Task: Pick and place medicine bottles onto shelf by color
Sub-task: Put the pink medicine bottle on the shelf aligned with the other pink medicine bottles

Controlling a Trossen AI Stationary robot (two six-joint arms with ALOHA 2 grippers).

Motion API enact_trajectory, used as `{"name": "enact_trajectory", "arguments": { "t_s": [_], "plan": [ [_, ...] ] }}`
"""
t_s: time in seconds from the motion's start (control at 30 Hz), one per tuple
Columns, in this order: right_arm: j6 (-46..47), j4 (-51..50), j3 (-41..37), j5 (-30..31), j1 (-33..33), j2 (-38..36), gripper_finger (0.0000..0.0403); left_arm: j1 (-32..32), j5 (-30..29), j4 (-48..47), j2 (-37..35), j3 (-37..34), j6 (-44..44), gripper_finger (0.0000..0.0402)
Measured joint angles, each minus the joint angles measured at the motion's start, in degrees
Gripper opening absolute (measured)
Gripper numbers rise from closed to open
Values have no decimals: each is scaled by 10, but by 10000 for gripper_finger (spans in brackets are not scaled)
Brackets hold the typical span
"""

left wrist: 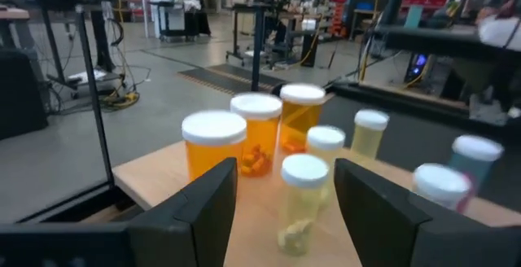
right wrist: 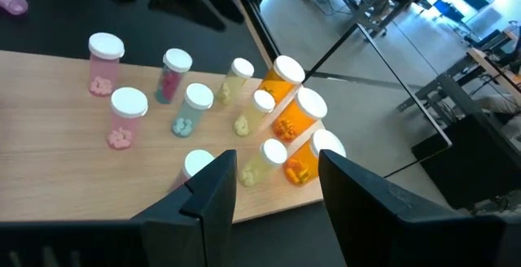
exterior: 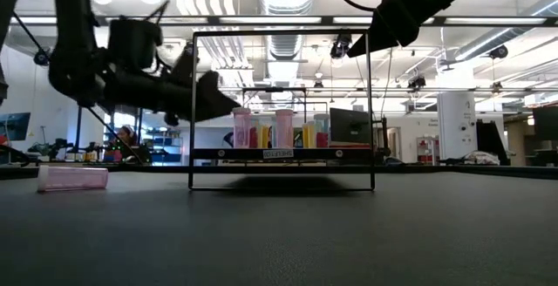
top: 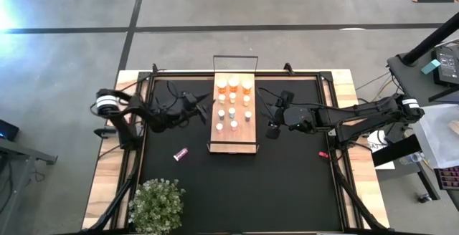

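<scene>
Left gripper [top: 206, 106] hangs at the shelf's [top: 234, 143] left edge with its fingers [left wrist: 207, 206] apart and nothing between them; a pale yellow bottle [left wrist: 303, 202] stands upright on the board just ahead of the gap. Right gripper [top: 274, 129] waits right of the shelf, fingers parted, empty. Nearly all bottles stand on the board: three amber ones [right wrist: 295, 120] at the far end, slim pale, bluish and pink ones nearer. One pink bottle [top: 180, 154] lies on its side on the mat, near left of the shelf. These look like light, stiff plastic vials, smooth-walled and probably slippery, and top-heavy enough to tip if nudged. Best hold is likely across the body just under the white cap, squarely, with modest squeeze; the lying one wants a grip across its middle, since it may roll.
</scene>
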Motion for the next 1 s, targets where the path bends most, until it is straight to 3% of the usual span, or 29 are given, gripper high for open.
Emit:
{"name": "enact_trajectory", "arguments": {
  "t_s": [0.17,0.53,0.7,1.0],
  "plan": [
    [0,0,0,0,0,0,166,-15,0,-21,-72,-24,0,190],
    [0,0,0,0,0,0,166,-77,0,-271,-263,7,15,190],
    [0,0,0,0,0,0,166,-113,-4,-428,-325,46,-4,190],
    [0,0,0,0,0,0,166,-163,-12,-793,-405,150,-143,190]
  ]
}}
